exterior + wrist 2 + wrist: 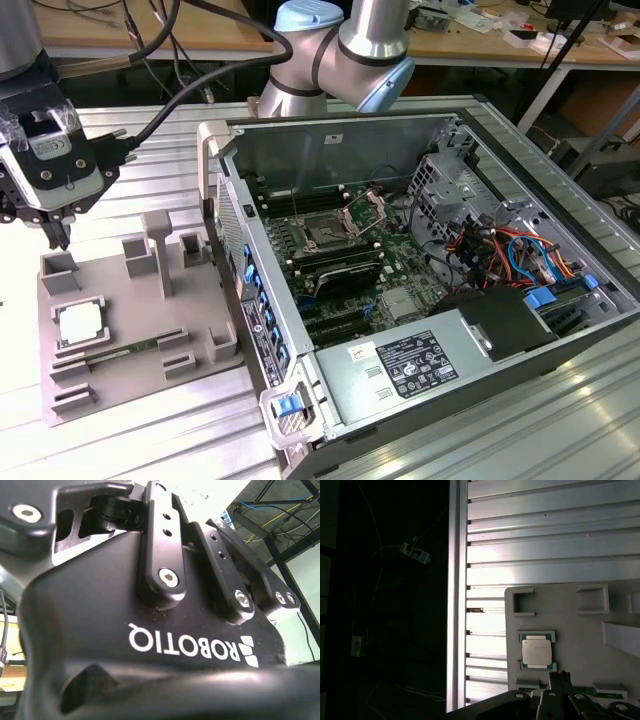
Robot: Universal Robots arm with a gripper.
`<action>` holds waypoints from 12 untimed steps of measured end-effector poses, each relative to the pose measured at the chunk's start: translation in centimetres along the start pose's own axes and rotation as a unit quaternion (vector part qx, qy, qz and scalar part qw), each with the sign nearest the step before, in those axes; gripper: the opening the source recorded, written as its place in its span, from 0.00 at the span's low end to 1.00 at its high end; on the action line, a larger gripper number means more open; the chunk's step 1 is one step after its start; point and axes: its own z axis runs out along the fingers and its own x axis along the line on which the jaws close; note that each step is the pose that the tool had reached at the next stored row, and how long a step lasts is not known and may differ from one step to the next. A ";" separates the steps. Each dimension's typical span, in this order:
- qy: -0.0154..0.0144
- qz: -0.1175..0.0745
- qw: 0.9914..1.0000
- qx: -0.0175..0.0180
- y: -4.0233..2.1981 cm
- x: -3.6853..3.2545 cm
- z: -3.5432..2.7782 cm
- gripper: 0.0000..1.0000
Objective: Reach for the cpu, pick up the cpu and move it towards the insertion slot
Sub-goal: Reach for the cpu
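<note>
The cpu [80, 325] sits in a grey fixture [100, 282] recess, located for pickup. The gripper [45, 232] hangs above the fixture; its jaws are shut on nothing.

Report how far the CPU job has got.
Done: nothing visible yet. The small silvery green-rimmed square cpu lies in its pale grey fixture plate. In hand: the black gripper hangs over that plate's corner, without the chip. Left: pick-up and carry to the silver-framed square insertion slot.
</note>
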 end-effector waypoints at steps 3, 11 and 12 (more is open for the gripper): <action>0.000 0.000 1.000 0.000 0.00 0.00 0.09 0.11; 0.000 0.000 1.000 0.000 -0.01 0.01 0.26 0.11; 0.000 0.000 1.000 0.000 -0.01 0.01 0.27 0.11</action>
